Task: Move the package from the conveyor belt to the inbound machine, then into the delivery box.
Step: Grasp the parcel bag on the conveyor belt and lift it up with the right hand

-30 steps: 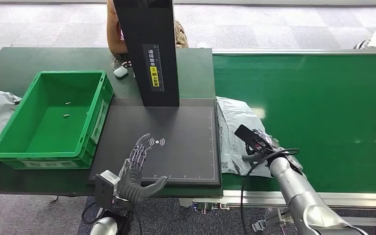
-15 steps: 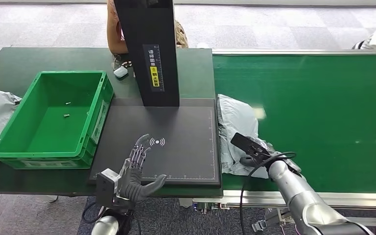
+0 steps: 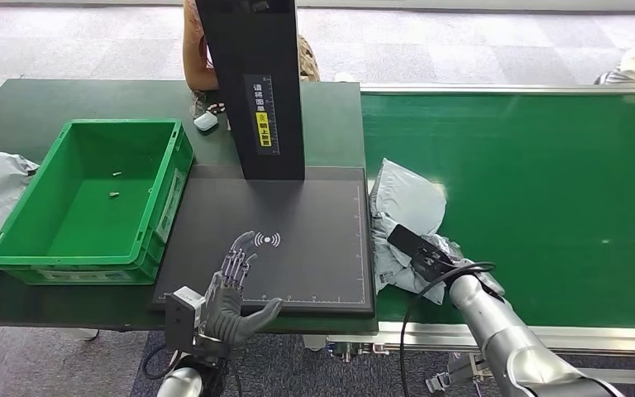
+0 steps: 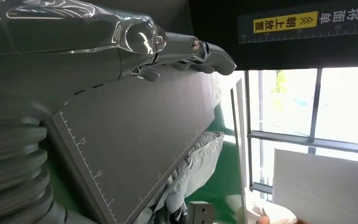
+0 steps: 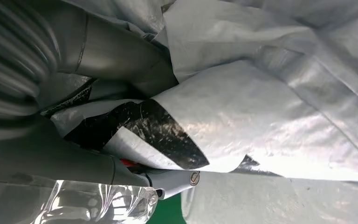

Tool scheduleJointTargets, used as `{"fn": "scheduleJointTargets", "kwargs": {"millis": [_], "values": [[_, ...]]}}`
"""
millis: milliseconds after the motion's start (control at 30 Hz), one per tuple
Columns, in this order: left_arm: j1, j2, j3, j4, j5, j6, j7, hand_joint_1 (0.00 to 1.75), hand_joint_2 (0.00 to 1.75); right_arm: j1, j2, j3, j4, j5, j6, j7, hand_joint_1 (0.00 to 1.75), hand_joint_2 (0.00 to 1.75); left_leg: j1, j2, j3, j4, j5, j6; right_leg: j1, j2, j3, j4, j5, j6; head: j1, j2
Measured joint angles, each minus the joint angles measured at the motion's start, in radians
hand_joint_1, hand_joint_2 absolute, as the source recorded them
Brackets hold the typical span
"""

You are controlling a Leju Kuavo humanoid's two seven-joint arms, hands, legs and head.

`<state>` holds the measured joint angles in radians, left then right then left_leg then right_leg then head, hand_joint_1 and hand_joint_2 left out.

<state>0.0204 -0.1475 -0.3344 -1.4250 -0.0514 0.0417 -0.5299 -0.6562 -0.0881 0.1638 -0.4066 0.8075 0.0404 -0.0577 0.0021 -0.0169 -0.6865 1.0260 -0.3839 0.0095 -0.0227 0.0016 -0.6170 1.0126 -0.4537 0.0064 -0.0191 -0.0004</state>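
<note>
Your right hand [image 3: 432, 258] holds the grey package [image 3: 405, 217], crumpled on the green conveyor belt [image 3: 546, 182], just right of the black inbound machine [image 3: 298, 240]. Your left hand [image 3: 230, 291] is spread and holds nothing, at the machine's near edge. The green delivery box [image 3: 16, 227] sits left.

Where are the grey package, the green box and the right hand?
grey package [image 3: 409, 198]: head view, its upper flat part.
green box [image 3: 180, 162]: head view, its right rim.
right hand [image 3: 434, 258]: head view, its back, gripping the package.
</note>
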Motion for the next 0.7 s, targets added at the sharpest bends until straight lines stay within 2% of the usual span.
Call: {"fn": "scheduleJointTargets", "kwargs": {"millis": [133,267,433,567,700], "values": [[0.017,0.004,0.000,-0.015,0.002,0.004,0.004,0.00,1.75,0.022,0.001,-0.037,-0.018,-0.164,0.037,-0.095,1.75,1.75,0.000,0.000,0.000,0.000,0.000,0.000,0.000,0.000,0.000,0.000,0.000,0.000,0.000,0.000],[0.033,0.007,0.001,-0.031,0.004,0.016,0.004,0.00,1.75,0.068,0.014,-0.138,-0.061,-0.412,0.068,-0.226,1.75,1.75,0.000,0.000,-0.001,0.000,-0.001,0.000,0.000,0.000,0.000,0.000,0.000,0.000,0.000,0.000],[0.043,0.008,0.001,-0.040,0.006,0.025,0.004,0.00,1.75,0.125,0.043,-0.260,-0.136,-0.644,0.077,-0.295,1.75,1.75,0.000,-0.001,-0.001,0.000,-0.001,0.000,0.000,-0.001,-0.001,0.001,0.000,-0.001,0.000,0.000],[0.045,0.006,0.001,-0.044,0.006,0.031,0.004,0.00,1.75,0.180,0.072,-0.334,-0.268,-0.923,-0.023,-0.347,1.75,1.75,0.000,-0.002,-0.002,0.000,-0.001,0.000,0.000,-0.003,-0.001,0.001,-0.001,-0.001,0.000,0.000],[0.045,0.002,0.001,-0.052,0.006,0.034,0.003,0.00,1.75,0.228,0.085,-0.355,-0.405,-1.027,-0.091,-0.359,1.75,1.75,0.000,0.000,-0.002,0.000,-0.001,0.000,0.000,-0.002,-0.002,0.001,-0.001,-0.001,0.000,0.000]]}}
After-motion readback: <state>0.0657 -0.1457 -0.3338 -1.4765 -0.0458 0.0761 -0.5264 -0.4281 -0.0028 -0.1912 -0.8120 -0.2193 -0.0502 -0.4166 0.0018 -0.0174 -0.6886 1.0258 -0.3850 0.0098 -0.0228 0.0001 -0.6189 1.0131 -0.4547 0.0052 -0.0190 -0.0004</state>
